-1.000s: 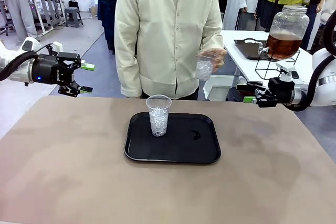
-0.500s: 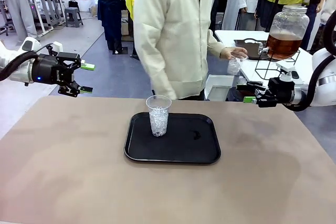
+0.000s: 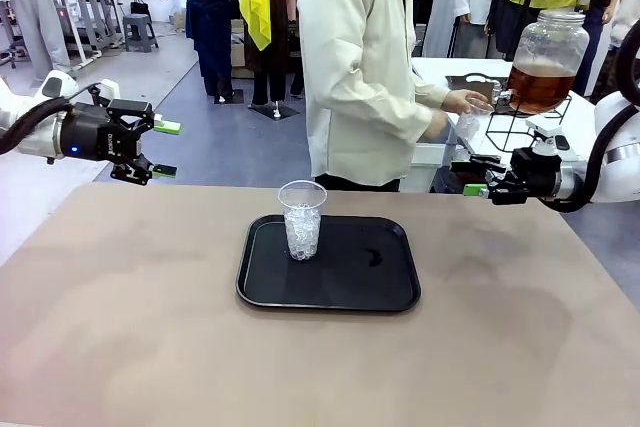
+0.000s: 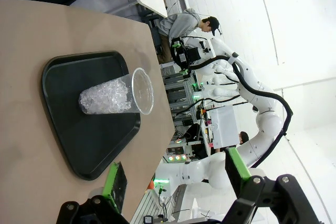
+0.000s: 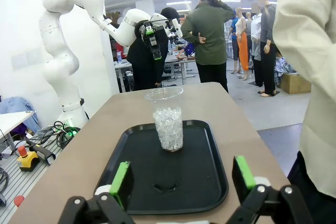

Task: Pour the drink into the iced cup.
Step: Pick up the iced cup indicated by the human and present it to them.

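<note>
The drink [image 3: 540, 87], an amber-brown liquid, is filling the lower part of a clear lidded dispenser jar [image 3: 549, 42]. The jar is sitting on a black wire stand [image 3: 515, 129] on a white side table [image 3: 436, 71], beyond the far right corner of the main table [image 3: 140, 327]. A tap [image 3: 497, 94] is sticking out of the jar's left side. A person in a pale shirt is standing side-on at that side table. The person's hand [image 3: 462, 101] is holding a handheld cup [image 3: 468, 127] with ice in it just beside the tap; whether any drink is running cannot be told.

On the main table a black tray [image 3: 345, 292] is lying near the middle. An iced cup [image 3: 302, 219], clear plastic and about half full of ice, is standing upright on it, left of the tray's centre and toward its far edge.

The left gripper [image 3: 166, 149] is hovering above the table's far left corner, its jaws spread wide and holding nothing. The right gripper [image 3: 470, 176] is hanging over the far right edge, jaws likewise apart and empty, well apart from the tray.
</note>
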Controlling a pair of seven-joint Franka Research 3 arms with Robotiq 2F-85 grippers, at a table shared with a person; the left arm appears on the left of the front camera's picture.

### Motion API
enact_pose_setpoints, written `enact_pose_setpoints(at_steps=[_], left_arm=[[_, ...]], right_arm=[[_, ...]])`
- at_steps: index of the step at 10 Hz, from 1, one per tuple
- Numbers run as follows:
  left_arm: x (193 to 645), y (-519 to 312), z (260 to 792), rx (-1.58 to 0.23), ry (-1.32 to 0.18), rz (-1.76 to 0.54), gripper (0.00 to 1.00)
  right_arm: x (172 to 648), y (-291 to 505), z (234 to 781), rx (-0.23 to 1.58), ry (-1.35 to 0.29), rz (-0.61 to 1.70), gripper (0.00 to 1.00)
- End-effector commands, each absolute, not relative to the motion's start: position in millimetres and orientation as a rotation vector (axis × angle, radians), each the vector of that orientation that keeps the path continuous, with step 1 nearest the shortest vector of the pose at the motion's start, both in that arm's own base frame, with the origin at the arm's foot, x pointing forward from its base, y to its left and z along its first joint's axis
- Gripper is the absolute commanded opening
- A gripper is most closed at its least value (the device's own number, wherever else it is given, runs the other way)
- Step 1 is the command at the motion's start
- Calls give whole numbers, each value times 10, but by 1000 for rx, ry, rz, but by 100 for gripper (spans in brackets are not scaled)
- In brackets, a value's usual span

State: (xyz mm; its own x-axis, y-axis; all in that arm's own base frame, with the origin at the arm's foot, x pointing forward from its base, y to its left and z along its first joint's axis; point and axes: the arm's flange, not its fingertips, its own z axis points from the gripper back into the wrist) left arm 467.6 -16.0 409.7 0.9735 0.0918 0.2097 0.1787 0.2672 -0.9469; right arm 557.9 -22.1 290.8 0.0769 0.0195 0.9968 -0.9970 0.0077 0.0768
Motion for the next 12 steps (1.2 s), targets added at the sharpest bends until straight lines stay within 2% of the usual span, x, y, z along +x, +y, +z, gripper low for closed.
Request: enact_pose_setpoints(at_steps=[1,12], left_arm=[[4678,-166,4109,-1306,-237,-55,100],[4678,-166,4109,-1306,-237,-55,100]], right_arm=[[5582,-210,2929,1227,-1139,1157,100],[5582,-210,2929,1227,-1139,1157,100]])
